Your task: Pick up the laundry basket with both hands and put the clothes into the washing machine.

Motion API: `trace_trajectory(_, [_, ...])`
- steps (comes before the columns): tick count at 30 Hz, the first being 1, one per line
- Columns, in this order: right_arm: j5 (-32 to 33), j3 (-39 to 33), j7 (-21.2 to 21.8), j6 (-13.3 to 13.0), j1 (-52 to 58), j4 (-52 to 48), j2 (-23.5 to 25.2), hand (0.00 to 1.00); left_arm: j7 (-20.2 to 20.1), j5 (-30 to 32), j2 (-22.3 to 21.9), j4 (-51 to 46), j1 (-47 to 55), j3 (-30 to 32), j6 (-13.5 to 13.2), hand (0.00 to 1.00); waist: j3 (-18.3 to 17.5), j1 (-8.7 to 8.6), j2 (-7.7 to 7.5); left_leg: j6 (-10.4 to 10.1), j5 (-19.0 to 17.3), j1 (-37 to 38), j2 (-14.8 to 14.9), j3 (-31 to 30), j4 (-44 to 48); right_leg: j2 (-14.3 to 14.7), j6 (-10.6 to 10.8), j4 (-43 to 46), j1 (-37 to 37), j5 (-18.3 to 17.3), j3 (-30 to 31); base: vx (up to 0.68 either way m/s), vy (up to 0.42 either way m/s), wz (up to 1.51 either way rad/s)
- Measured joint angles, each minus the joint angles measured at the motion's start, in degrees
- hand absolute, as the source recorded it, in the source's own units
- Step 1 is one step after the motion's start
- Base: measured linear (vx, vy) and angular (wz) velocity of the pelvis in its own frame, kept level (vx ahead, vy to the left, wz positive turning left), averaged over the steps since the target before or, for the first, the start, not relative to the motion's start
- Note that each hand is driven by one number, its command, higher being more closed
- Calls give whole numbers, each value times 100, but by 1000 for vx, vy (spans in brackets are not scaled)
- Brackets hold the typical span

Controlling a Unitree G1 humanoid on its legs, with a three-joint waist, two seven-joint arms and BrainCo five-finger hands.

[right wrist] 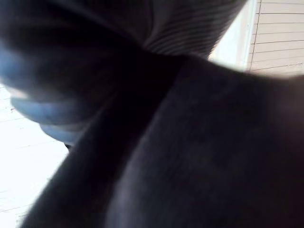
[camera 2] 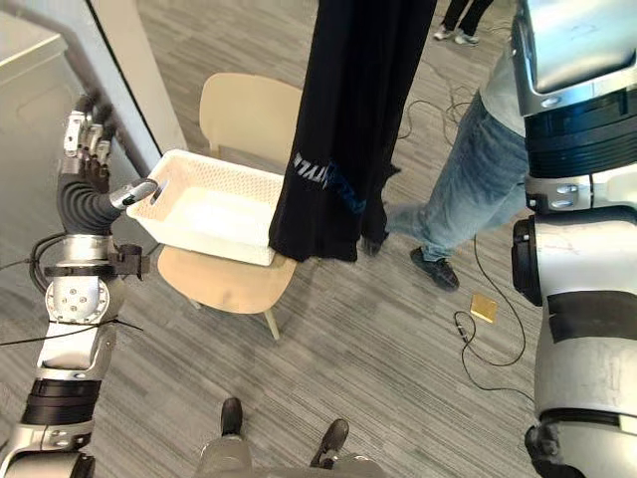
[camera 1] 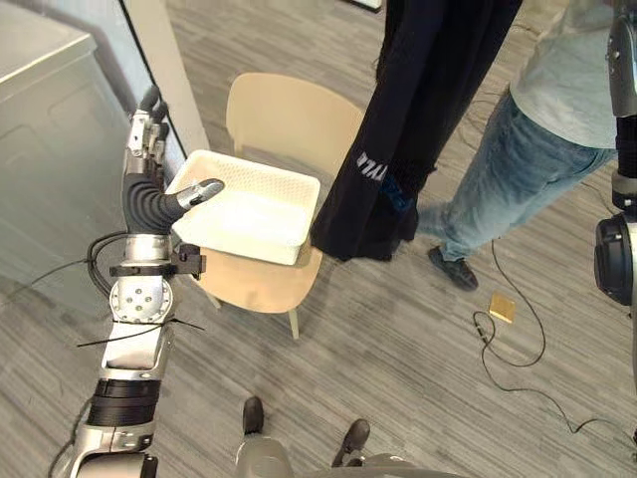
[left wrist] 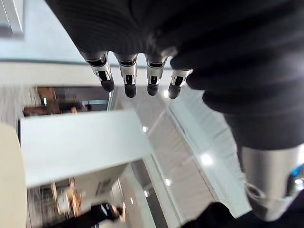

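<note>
Left eye view: my left hand [camera 1: 144, 174] is raised beside the white perforated laundry basket [camera 1: 249, 211], fingers straight and apart, thumb tip over its near corner. The basket sits on a beige chair [camera 1: 289, 115]. A black garment [camera 1: 418, 119] hangs by the basket's far side. My right hand [right wrist: 190, 26] is closed, gripping the garment. Beyond, a person in jeans [camera 1: 518, 169] stands on grey plank floor [camera 1: 398, 349].

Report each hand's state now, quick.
Left hand: open, fingers straight, holding nothing, by the laundry basket.
Right hand: closed, gripping the black garment.
</note>
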Motion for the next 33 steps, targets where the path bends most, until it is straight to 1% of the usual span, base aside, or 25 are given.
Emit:
trace_trajectory(1, [48, 12, 63, -5, 62, -24, 1, 100, -151, -200, 130, 33, -42, -128, 3, 0, -21, -8, 9, 1, 1, 46, -10, 15, -31, -2, 2, -37, 32, 25, 21, -28, 73, -23])
trace_trajectory(2, [109, 39, 159, -13, 178, -72, 12, 100, -454, -629, 364, 107, -154, -378, 39, 0, -37, -50, 18, 1, 0, 102, -26, 41, -35, -3, 0, -100, 95, 62, 55, -27, 61, -14])
trace_trajectory(3, [142, 129, 222, -14, 237, -69, 51, 100, -648, -905, 585, 210, -282, -638, 43, 0, -88, -136, 39, 2, 0, 117, -35, 72, -37, -8, 2, -131, 100, 94, 96, -36, 68, -11])
trace_trajectory(4, [203, 178, 234, -16, 257, -69, 95, 100, -774, -1080, 683, 286, -357, -766, 60, 0, -118, -160, 52, 2, 0, 117, -42, 80, -40, -14, -6, -172, 108, 123, 106, -36, 52, -14])
trace_trajectory(5, [281, 278, 265, -22, 264, -70, 139, 100, -950, -1418, 823, 384, -492, -976, 131, 0, -138, -174, 71, 2, 1, 133, -49, 117, -40, -13, -12, -213, 117, 162, 138, -26, 48, -12])
trace_trajectory(7, [374, 502, 371, -37, 265, -69, 254, 100, -1287, -2007, 1187, 722, -1010, -1661, 268, 0, -170, -305, 103, 2, 5, 140, -68, 138, -45, -11, -17, -320, 144, 243, 180, -22, 41, -10])
trace_trajectory(8, [400, 533, 380, -37, 266, -69, 276, 100, -1316, -2069, 1222, 766, -1065, -1740, 283, 0, -176, -322, 105, 2, 5, 142, -69, 142, -45, -12, -17, -320, 142, 245, 185, -9, 42, -10])
trace_trajectory(10, [511, 772, 451, -53, 266, -82, 392, 100, -1464, -2573, 1364, 1110, -1545, -2401, 456, 0, -235, -376, 119, 2, 5, 170, -71, 201, -46, -12, -22, -321, 130, 264, 249, 10, 36, -12])
trace_trajectory(12, [605, 892, 456, -67, 266, -135, 555, 100, -1480, -2928, 1431, 1242, -1802, -2726, 601, 0, -238, -485, 116, 3, 6, 176, -72, 213, -46, -12, -32, -321, 129, 275, 261, 18, 33, -5])
trace_trajectory(13, [672, 954, 456, -67, 266, -175, 578, 100, -1474, -3014, 1431, 1276, -1881, -2822, 640, 0, -239, -504, 115, 3, 6, 176, -74, 219, -46, -14, -31, -321, 126, 278, 266, 17, 34, -1])
trace_trajectory(15, [752, 1115, 463, -73, 266, -328, 651, 100, -1463, -3352, 1464, 1387, -2215, -3289, 772, 0, -240, -579, 113, 3, 6, 176, -82, 220, -46, -17, -31, -322, 125, 280, 267, 24, 34, 0])
trace_trajectory(18, [934, 1274, 487, -172, 265, -471, 801, 100, -1447, -3573, 1503, 1464, -2654, -3790, 863, 0, -242, -623, 111, 4, 7, 174, -88, 222, -45, -18, -31, -322, 120, 280, 270, 29, 31, 0])
trace_trajectory(21, [1010, 1427, 590, -217, 264, -589, 813, 100, -1446, -3742, 1499, 1556, -3035, -4148, 920, 0, -248, -629, 114, 4, 7, 171, -91, 222, -45, -21, -31, -322, 119, 280, 269, 28, 33, 0])
trace_trajectory(23, [1104, 1494, 598, -251, 265, -626, 836, 100, -1450, -3845, 1497, 1599, -3113, -4299, 983, 0, -293, -642, 115, 4, 7, 148, -93, 221, -45, -23, -31, -323, 98, 280, 269, 24, 32, 0])
trace_trajectory(24, [1119, 1552, 598, -253, 264, -624, 862, 100, -1452, -3915, 1493, 1607, -3118, -4435, 1013, 0, -400, -649, 123, 5, 8, 94, -95, 221, -44, -23, -31, -322, 41, 280, 268, 46, 36, 0])
trace_trajectory(27, [1119, 1616, 604, -256, 265, -625, 934, 100, -1481, -4016, 1423, 1639, -3135, -4632, 1046, 0, -494, -652, 127, 5, 8, 97, -97, 211, -44, -21, -31, -322, 47, 280, 264, 42, 31, 1])
trace_trajectory(30, [1136, 1618, 604, -265, 264, -635, 1045, 100, -1419, -3999, 1209, 1844, -3286, -4673, 1041, 0, -512, -692, 116, 11, 12, 102, -107, 189, -44, -20, -35, -322, 63, 283, 252, 4, 37, 4])
trace_trajectory(33, [1165, 1618, 610, -264, 265, -738, 1126, 100, -1267, -3761, 890, 2122, -3471, -4652, 1028, 0, -513, -724, 115, 24, 22, 99, -125, 152, -45, -26, -28, -322, 80, 291, 228, -6, 35, 6])
